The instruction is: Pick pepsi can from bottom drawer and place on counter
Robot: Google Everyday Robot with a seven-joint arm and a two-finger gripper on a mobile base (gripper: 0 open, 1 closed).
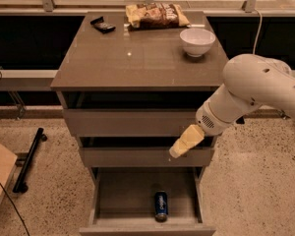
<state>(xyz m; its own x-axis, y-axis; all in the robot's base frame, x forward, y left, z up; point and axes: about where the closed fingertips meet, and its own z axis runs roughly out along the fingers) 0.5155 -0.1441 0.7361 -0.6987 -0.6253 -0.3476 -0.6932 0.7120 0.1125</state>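
A dark blue pepsi can lies on its side on the floor of the pulled-out bottom drawer, near its front right. My gripper with yellowish fingers hangs in front of the middle drawer's face, above and slightly right of the can, pointing down-left with nothing in it. The white arm reaches in from the right. The glossy grey-brown counter tops the cabinet.
On the counter stand a white bowl at the right, a snack bag at the back and a small black object at the back left. A black bar and a cardboard piece lie on the floor at left.
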